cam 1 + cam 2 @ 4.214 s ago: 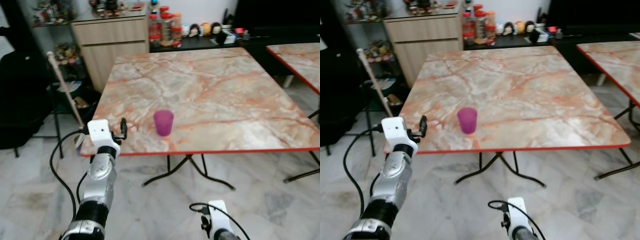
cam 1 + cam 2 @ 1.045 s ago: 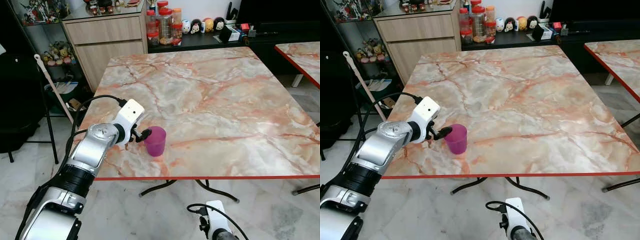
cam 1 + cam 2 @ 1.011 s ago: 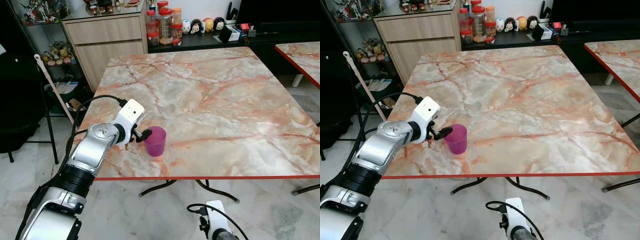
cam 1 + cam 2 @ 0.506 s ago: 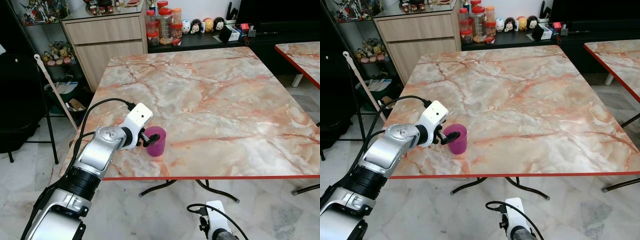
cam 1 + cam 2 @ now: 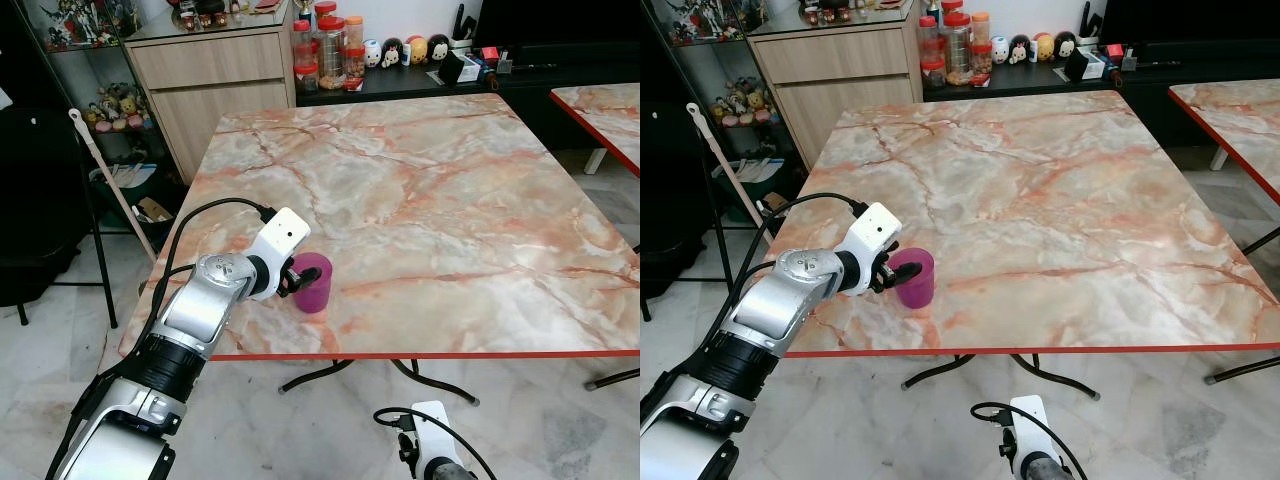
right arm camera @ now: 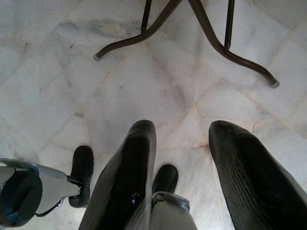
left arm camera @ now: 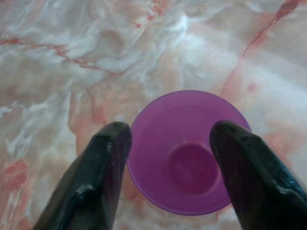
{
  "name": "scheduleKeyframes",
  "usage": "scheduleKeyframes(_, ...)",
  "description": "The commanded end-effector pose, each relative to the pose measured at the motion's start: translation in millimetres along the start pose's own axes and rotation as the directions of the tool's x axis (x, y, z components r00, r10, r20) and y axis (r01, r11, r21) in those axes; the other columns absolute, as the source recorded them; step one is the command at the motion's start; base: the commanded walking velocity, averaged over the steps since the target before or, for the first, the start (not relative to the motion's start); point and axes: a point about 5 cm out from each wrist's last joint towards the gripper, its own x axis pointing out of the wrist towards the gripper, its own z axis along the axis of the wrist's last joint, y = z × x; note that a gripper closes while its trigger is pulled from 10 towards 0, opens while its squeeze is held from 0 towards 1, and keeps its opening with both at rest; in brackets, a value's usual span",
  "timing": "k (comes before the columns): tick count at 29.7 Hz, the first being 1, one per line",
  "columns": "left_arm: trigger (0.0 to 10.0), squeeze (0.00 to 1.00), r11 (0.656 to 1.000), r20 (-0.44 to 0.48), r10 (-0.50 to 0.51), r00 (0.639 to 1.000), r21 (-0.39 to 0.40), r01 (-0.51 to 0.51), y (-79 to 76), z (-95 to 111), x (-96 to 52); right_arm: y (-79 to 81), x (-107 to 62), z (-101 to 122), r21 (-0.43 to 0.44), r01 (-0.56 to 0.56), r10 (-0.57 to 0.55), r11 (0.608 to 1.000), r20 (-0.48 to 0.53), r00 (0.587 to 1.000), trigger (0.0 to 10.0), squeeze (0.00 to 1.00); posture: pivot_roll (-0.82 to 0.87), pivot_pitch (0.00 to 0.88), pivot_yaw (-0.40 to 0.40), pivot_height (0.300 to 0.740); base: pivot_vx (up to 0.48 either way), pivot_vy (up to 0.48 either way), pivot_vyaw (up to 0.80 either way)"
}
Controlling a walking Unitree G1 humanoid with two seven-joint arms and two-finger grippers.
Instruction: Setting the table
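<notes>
Marble table (image 5: 450, 200) with red edge, purple cup (image 5: 312, 282) upright near its front-left corner, left gripper (image 7: 169, 143) spread around cup's rim, right gripper (image 6: 180, 167) idle, parted above floor (image 6: 57, 72).

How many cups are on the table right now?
1. A purple cup stands upright near the marble table's front left edge, between the open fingers of the left gripper. None elsewhere on the table.
</notes>
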Motion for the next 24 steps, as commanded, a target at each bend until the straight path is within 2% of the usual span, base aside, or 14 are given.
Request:
scheduleKeyframes(1,4.4,0.0,1.0,-0.024,0.003,1.0,0.023,-0.002,-1.1,0.0,-0.1,3.0,0.4,0.9,0.005,-0.002,0.002,1.0,0.0,1.0,10.0,0.0,0.05,0.0,0.076,0.74,0.0,0.0,0.0)
scheduleKeyframes(4,6.2,0.0,1.0,-0.031,0.0,1.0,0.029,0.001,-1.5,-1.0,0.3,3.0,0.4,1.1,0.005,-0.002,0.002,1.0,0.001,1.0,10.0,0.0,0.05,0.0,0.076,0.74,0.0,0.0,0.0)
scheduleKeyframes(5,8.4,0.0,1.0,-0.035,0.0,0.999,0.031,0.001,-1.5,-1.7,0.6,3.0,0.5,1.1,0.005,-0.003,0.003,1.0,0.001,1.0,10.0,0.0,0.05,0.0,0.076,0.74,0.0,0.0,0.0)
scheduleKeyframes(7,9.6,0.0,0.999,-0.045,-0.003,0.999,0.034,0.005,-2.0,-2.8,1.3,3.0,0.4,1.1,0.004,-0.003,0.003,1.0,0.001,1.0,10.0,0.0,0.05,0.0,0.076,0.74,0.0,0.0,0.0)
scheduleKeyframes(14,9.7,0.0,1.0,-0.068,-0.009,0.998,0.026,0.011,-3.5,-6.9,4.3,3.5,0.4,1.0,0.007,-0.002,0.002,1.0,0.001,1.0,10.0,0.0,0.04,0.0,0.083,0.74,0.0,0.0,0.0)
scheduleKeyframes(16,9.2,0.0,1.0,-0.069,-0.007,0.998,0.027,0.008,-3.2,-6.7,4.8,3.5,0.4,0.8,0.009,0.0,0.0,1.0,0.001,1.0,10.0,0.0,0.04,0.0,0.083,0.74,0.0,0.0,0.0)
scheduleKeyframes(17,8.0,0.0,1.0,-0.068,-0.005,0.998,0.026,0.007,-2.9,-6.1,5.2,3.4,0.3,0.6,0.01,0.0,0.0,1.0,0.0,1.0,10.0,0.0,0.04,0.0,0.083,0.74,0.0,0.0,0.0)
scheduleKeyframes(18,7.5,0.0,1.0,-0.068,-0.005,0.998,0.026,0.007,-2.8,-5.9,5.2,3.4,0.3,0.4,0.011,0.0,0.0,1.0,0.0,1.0,10.0,0.0,0.04,0.0,0.083,0.74,0.0,0.0,0.0)
scheduleKeyframes(19,7.5,0.0,1.0,-0.067,-0.005,0.998,0.027,0.007,-2.8,-5.8,5.2,3.4,0.3,0.3,0.011,0.0,0.0,1.0,0.0,1.0,10.0,0.0,0.04,0.0,0.083,0.74,0.0,0.0,0.0)
scheduleKeyframes(20,5.6,0.0,1.0,-0.068,-0.004,0.998,0.026,0.006,-2.7,-5.6,5.2,3.4,0.3,0.2,0.01,0.0,0.0,1.0,0.0,1.0,10.0,0.0,0.04,0.0,0.083,0.74,0.0,0.0,0.0)
scheduleKeyframes(21,1.1,0.0,1.0,-0.068,-0.005,0.998,0.027,0.006,-2.7,-5.4,5.3,3.4,0.2,0.2,0.01,0.0,0.0,1.0,-0.001,1.0,10.0,0.0,0.04,0.0,0.083,0.74,0.0,0.0,0.0)
scheduleKeyframes(22,1.1,0.0,1.0,-0.068,-0.006,0.998,0.028,0.008,-2.9,-5.3,5.3,3.5,0.2,0.1,0.01,-0.001,0.001,1.0,-0.001,1.0,10.0,0.0,0.05,0.0,0.083,0.74,0.0,0.0,0.0)
scheduleKeyframes(23,0.0,0.0,1.0,-0.068,-0.007,0.998,0.029,0.009,-3.1,-5.3,5.4,3.5,0.2,0.0,0.009,-0.001,0.001,1.0,-0.001,1.0,10.0,0.0,0.05,0.0,0.084,0.74,0.0,0.0,0.0)
scheduleKeyframes(24,0.0,0.0,1.0,-0.068,-0.008,0.998,0.029,0.01,-3.3,-5.4,5.4,3.6,0.2,-0.2,0.009,-0.001,0.001,1.0,-0.001,1.0,10.0,0.0,0.05,0.0,0.084,0.74,0.0,0.0,0.0)
